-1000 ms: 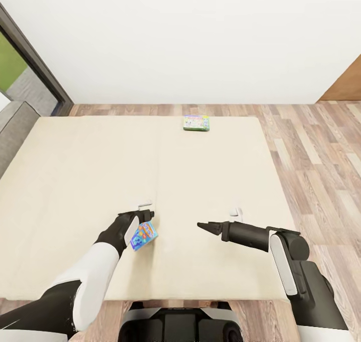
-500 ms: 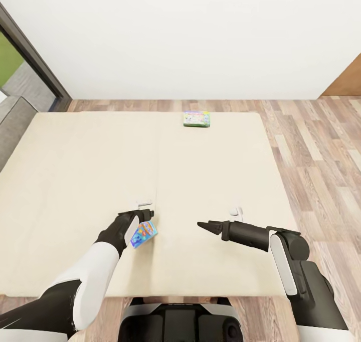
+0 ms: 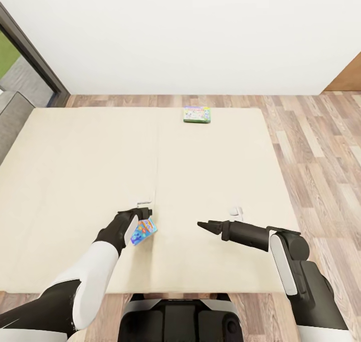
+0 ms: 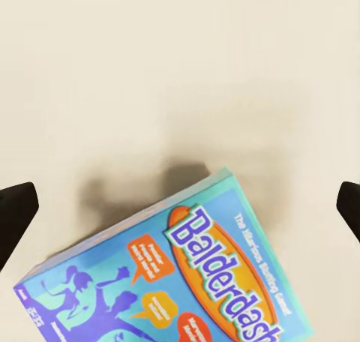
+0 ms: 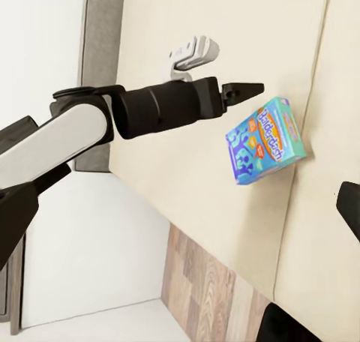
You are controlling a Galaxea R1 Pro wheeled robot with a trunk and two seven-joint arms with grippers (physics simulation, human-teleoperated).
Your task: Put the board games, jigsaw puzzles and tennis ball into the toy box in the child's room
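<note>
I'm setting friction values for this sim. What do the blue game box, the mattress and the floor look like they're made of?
The blue game box looks like printed card with a faint sheen: flat faces, crisp edges, bright artwork. The mattress looks like matte beige fabric, uniform, with a centre seam. The floor looks like wood planks or laminate, with grain and staggered joints; which one is unclear.

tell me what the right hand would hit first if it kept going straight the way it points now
Probably the blue board game by the left hand: it lies ahead in the right wrist view. Depth is unclear, so the right hand might pass above it.
</note>
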